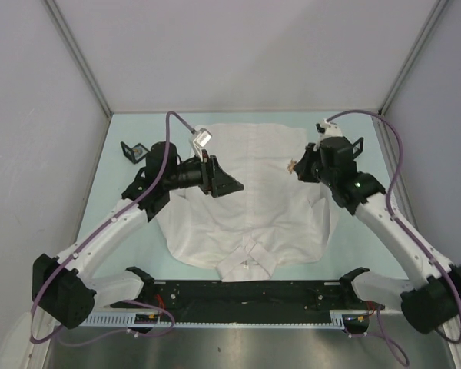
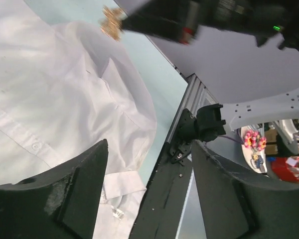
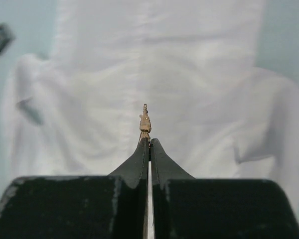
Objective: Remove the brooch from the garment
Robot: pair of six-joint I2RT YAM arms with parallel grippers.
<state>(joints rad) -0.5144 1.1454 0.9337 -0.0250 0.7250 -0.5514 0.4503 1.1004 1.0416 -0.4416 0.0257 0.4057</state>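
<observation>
The white button-front shirt (image 1: 246,196) lies spread flat on the pale green table, collar toward the arms. My right gripper (image 1: 296,167) is shut on the small gold brooch (image 3: 145,122), which sticks out past its tips; the brooch also shows in the top view (image 1: 291,165) and in the left wrist view (image 2: 111,23), held above the shirt (image 3: 154,59) near its right side. My left gripper (image 1: 229,183) is open and empty, hovering over the shirt's left half (image 2: 55,99).
A small black clip-like object (image 1: 131,151) sits on the table at the far left. Grey walls enclose the table at the back and sides. The black base rail (image 1: 246,292) runs along the near edge.
</observation>
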